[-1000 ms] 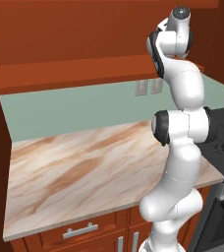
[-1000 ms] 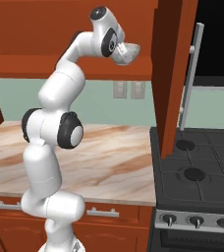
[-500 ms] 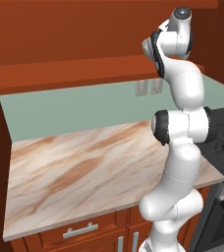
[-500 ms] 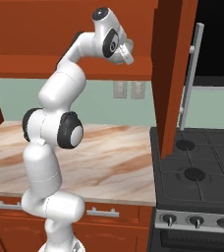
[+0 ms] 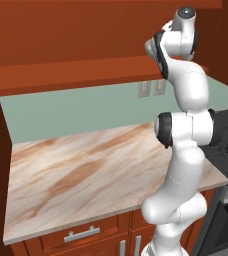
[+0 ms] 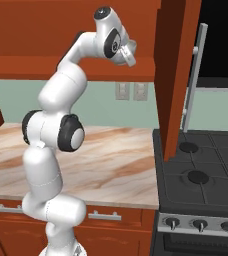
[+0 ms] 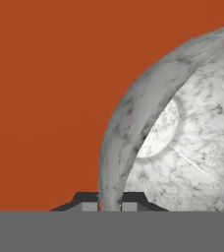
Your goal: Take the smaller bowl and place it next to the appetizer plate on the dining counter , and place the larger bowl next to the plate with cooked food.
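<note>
The gripper (image 7: 109,205) is clamped onto the rim of a round grey-white marbled stone bowl (image 7: 182,133), 1 finger each side. The bowl sits up inside the red-brown wall cabinet (image 6: 46,30), well above the beige veined tabletop (image 5: 96,170).

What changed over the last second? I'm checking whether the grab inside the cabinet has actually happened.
The claw has closed: its jaws, wide a second ago, now pinch the rim of a marbled bowl, seen in the hand view against the red-brown cabinet. Which of the two bowls it is cannot be told. The arm stayed raised at the upper cabinet, and the counter and stove look unchanged.
</note>
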Available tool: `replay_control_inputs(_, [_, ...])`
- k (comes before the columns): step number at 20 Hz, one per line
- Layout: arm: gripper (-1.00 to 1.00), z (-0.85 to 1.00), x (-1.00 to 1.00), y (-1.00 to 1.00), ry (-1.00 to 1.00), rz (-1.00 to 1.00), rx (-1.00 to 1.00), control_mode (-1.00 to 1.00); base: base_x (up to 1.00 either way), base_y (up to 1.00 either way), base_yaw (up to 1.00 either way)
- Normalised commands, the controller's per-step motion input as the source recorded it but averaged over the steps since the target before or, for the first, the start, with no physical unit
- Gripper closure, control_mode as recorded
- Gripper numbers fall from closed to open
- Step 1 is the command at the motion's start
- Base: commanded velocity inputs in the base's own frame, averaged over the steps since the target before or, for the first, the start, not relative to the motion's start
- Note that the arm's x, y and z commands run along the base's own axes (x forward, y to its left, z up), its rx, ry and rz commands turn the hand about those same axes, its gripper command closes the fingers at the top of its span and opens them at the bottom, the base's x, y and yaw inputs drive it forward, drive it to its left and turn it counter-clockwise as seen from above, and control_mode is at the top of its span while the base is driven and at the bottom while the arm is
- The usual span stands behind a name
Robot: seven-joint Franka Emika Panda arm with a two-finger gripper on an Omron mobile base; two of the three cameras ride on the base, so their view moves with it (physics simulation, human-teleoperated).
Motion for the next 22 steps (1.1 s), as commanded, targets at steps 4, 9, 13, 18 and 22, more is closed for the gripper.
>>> replay_control_inputs(4, [1.0,-0.18,-0.54,0.03,0.08,0.0,0.0,-1.0,0.0,0.0,0.0])
replay_control_inputs(9, [1.0,-0.08,-0.93,0.18,0.1,0.05,0.0,-1.0,0.0,0.0,0.0])
replay_control_inputs(13, [1.0,0.0,-1.0,0.47,0.0,0.19,-0.02,-1.0,0.0,0.0,0.0])
replay_control_inputs(18, [1.0,0.0,-1.0,0.67,-0.09,0.2,-0.01,-1.0,0.0,0.0,0.0])
replay_control_inputs(22, [1.0,0.0,-1.0,0.68,-0.18,0.19,0.0,-1.0,0.0,0.0,0.0])
